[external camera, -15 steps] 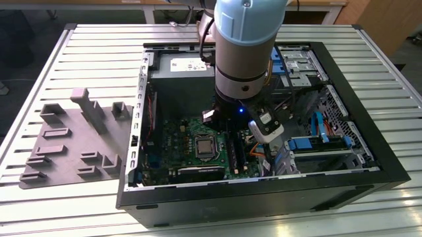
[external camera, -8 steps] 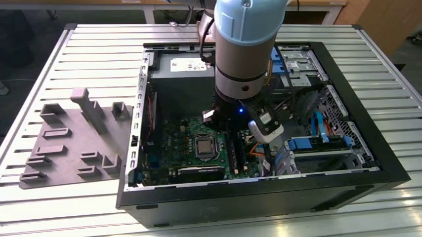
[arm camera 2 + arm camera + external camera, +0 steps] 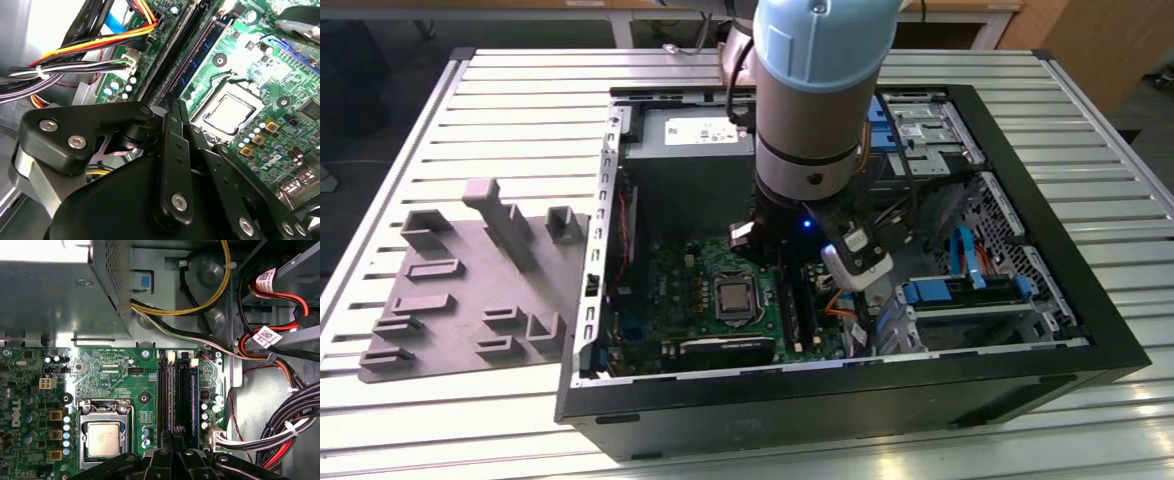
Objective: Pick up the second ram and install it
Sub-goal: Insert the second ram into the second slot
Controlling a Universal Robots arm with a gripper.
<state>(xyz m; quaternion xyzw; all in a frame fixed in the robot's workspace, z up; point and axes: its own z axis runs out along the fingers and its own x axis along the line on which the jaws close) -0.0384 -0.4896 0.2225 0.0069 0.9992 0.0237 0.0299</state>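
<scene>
- The arm (image 3: 811, 100) reaches down into the open PC case (image 3: 1067, 300), which lies on the slatted counter (image 3: 520, 110).
- The tool (image 3: 175, 440) hangs just above the black slots (image 3: 172, 395) on the green board (image 3: 115, 375), beside the CPU socket (image 3: 103, 435).
- Its fingers (image 3: 176, 150) are drawn close together — pressed on a thin dark edge, though whether that is the ram cannot be told.
- A ram (image 3: 197, 55) stands upright in one slot straight ahead of the fingers in the second wrist view; whether it is the second one is unclear.
- Bundled cables (image 3: 280, 435) run just beside the tool.
- The grey tray (image 3: 467, 290) lies on the counter well away from the tool, outside the case.
</scene>
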